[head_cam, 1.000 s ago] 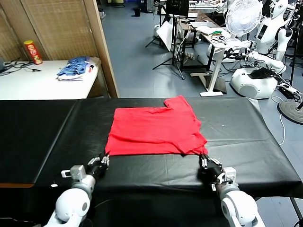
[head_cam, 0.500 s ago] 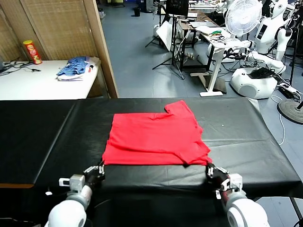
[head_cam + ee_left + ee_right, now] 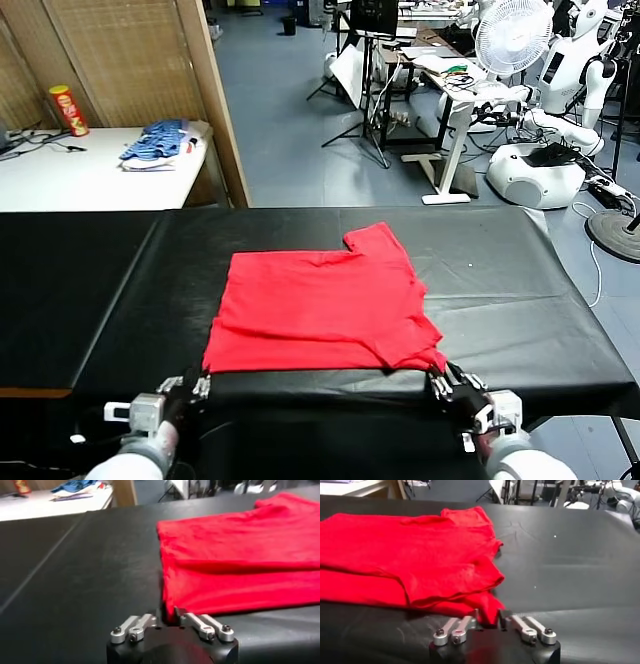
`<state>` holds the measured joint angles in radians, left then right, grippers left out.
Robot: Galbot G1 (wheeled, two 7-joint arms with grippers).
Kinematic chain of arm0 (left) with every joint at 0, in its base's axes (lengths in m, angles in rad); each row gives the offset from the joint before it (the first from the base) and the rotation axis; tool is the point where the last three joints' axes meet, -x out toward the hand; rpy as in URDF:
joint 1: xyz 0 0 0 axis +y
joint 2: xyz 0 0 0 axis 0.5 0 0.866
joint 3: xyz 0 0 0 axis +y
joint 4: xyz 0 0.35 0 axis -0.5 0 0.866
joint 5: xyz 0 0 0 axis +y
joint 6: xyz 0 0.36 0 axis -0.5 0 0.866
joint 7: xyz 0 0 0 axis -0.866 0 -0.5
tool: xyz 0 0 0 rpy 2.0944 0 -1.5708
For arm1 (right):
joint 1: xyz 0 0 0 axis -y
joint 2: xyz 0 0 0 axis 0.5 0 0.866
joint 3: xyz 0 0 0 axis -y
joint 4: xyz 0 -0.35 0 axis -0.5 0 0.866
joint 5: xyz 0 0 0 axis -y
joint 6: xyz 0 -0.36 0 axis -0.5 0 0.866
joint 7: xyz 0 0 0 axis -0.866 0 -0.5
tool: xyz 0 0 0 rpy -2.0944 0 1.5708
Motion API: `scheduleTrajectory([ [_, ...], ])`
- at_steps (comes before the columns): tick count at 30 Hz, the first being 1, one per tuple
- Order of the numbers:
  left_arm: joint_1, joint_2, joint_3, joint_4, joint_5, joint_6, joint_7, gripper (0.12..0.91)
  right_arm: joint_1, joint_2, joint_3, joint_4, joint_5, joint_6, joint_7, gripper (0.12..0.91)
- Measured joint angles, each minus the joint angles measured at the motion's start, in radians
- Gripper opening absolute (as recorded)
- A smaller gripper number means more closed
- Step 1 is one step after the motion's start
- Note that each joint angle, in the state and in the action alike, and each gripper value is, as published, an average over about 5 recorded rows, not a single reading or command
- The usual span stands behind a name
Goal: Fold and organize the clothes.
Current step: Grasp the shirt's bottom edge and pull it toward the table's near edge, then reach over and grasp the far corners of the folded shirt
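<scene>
The red T-shirt (image 3: 320, 310) lies folded flat on the black table (image 3: 90, 290), its near hem close to the front edge, one sleeve pointing to the far side. My left gripper (image 3: 194, 386) sits at the shirt's near left corner. In the left wrist view the left gripper (image 3: 170, 615) is open, and the T-shirt (image 3: 240, 555) has its corner lying loose between the spread fingers. My right gripper (image 3: 441, 380) sits at the near right corner. The right wrist view shows the right gripper (image 3: 488, 616) open too, the T-shirt (image 3: 405, 550) ending in a tip between the fingers.
A white side table (image 3: 60, 180) at the far left carries a blue-and-white pile of clothes (image 3: 160, 142) and a red can (image 3: 69, 110). A wooden screen (image 3: 130, 60) stands behind it. A fan (image 3: 514, 35), desks and other robots fill the room beyond.
Both grippers drew back toward the table's near edge, dragging the shirt's hem with them. Both were shut on the shirt's corners and have now opened.
</scene>
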<state>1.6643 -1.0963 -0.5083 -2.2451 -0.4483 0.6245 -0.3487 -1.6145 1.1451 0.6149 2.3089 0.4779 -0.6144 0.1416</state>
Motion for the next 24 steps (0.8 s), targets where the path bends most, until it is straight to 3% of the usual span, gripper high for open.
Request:
scheduleTrajectory([
  [4, -0.002, 0.018, -0.024, -0.056, -0.009, 0.015, 0.005, 0.779, 0.1, -0.026, 0.011, -0.027, 0.059, 0.023, 0.022, 0.794],
  [11, -0.181, 0.082, -0.052, -0.019, -0.163, 0.027, 0.022, 0.798, 0.388, -0.046, -0.062, -0.234, 0.057, 0.047, 0.012, 0.798],
  [17, -0.453, 0.099, 0.026, 0.162, -0.279, 0.019, 0.025, 0.798, 0.643, -0.023, -0.176, -0.488, 0.016, 0.048, 0.01, 0.798],
  [24, -0.767, 0.052, 0.172, 0.461, -0.313, 0.035, 0.04, 0.798, 0.878, 0.04, -0.304, -0.765, 0.008, 0.035, -0.008, 0.798],
])
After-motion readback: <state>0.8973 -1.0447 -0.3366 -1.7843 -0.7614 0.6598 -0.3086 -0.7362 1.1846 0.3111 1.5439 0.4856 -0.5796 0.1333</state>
